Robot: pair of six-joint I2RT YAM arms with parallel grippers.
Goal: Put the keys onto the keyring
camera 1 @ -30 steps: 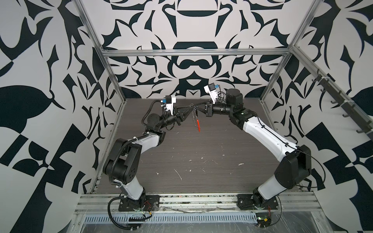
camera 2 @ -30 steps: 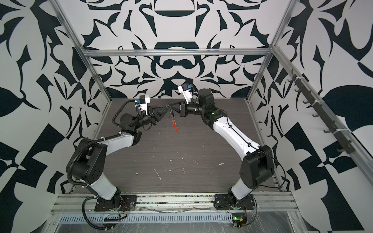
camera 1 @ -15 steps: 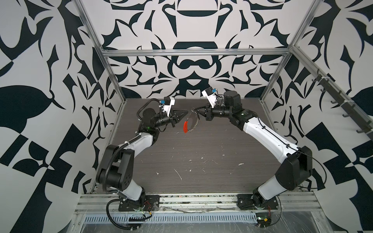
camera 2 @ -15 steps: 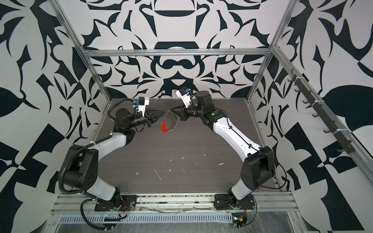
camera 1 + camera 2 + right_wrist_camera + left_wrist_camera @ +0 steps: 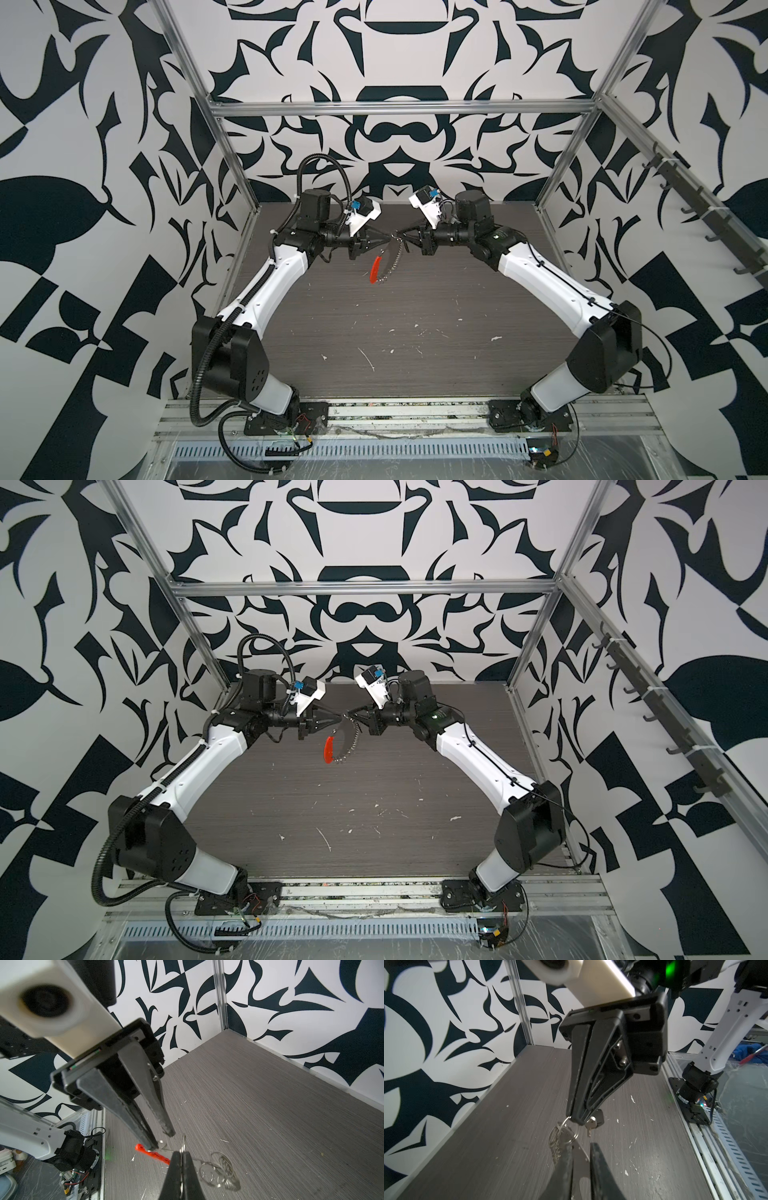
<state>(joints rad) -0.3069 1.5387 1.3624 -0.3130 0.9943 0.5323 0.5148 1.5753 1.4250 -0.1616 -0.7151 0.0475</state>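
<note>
The keyring hangs in the air at mid-back in both top views, its orange-red segment lowest. My right gripper is shut on one split ring at its top. My left gripper faces it tip to tip, jaws a narrow gap apart. The keyring's flat silver part shows through that gap. In the right wrist view one left finger touches the keyring and the other stands free. The keys, black with a small silver blade, hang behind the right gripper's tip.
The dark wood-grain table carries small white flecks. Aluminium frame posts and patterned walls close in the back and sides. A hook rail runs along the right wall. A metal base rail lies at the front.
Half a second ago the left gripper had drawn away to the left and the keyring swung from the right gripper. Now the left gripper is back at the keyring's top.
</note>
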